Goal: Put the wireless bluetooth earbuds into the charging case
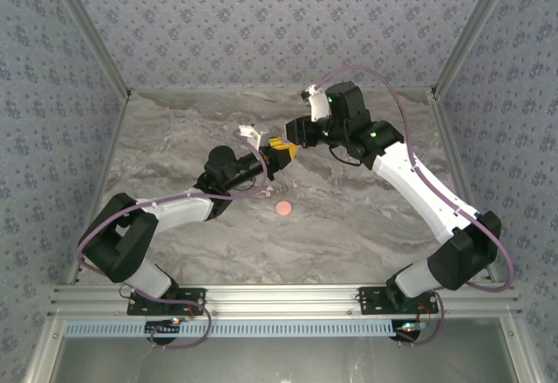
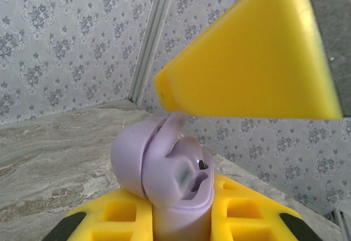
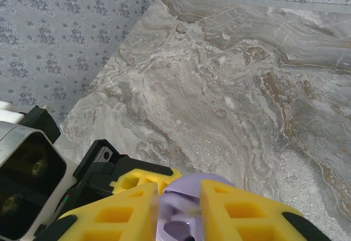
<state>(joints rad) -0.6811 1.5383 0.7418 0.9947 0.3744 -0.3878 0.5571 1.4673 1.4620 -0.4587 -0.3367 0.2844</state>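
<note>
Lab enclosure: aluminium frame [image 1: 279, 296], patterned walls [image 1: 261, 17]

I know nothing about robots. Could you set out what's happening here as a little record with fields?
surface: marble table
left pincer: shut on lilac case, held upright
lilac case lid: open
right pincer: right at the case's opening, something lilac between its fingers; whether it is gripped, cannot tell
lying loose: pink disc, on the table nearer the arm bases, touched by neither arm
where the arms meet: mid-table
</note>
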